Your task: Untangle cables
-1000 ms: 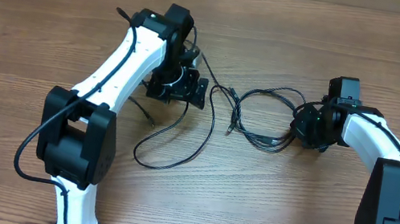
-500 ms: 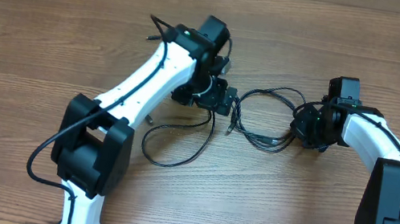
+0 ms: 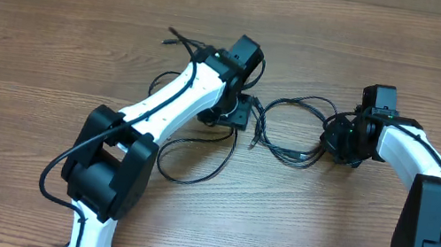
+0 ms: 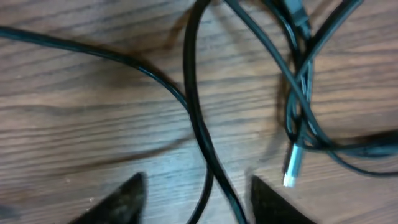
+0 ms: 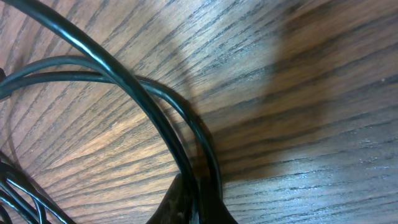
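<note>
Left gripper (image 4: 196, 200): jaws partly open, straddling one strand of the cables (image 3: 287, 154) at table centre, no contact yet. Centre that strand, close, then pull slowly toward 9 o'clock. Right gripper (image 3: 336, 143): clamped on the tangle's 3 o'clock end. Use it as the anchor.

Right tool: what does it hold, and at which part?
The right tool is shut on the cables, at the right end of their looped bunch.

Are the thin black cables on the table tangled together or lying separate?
Tangled: the thin black cables overlap in loops overhead, and several strands cross by the silver plug tip.
</note>
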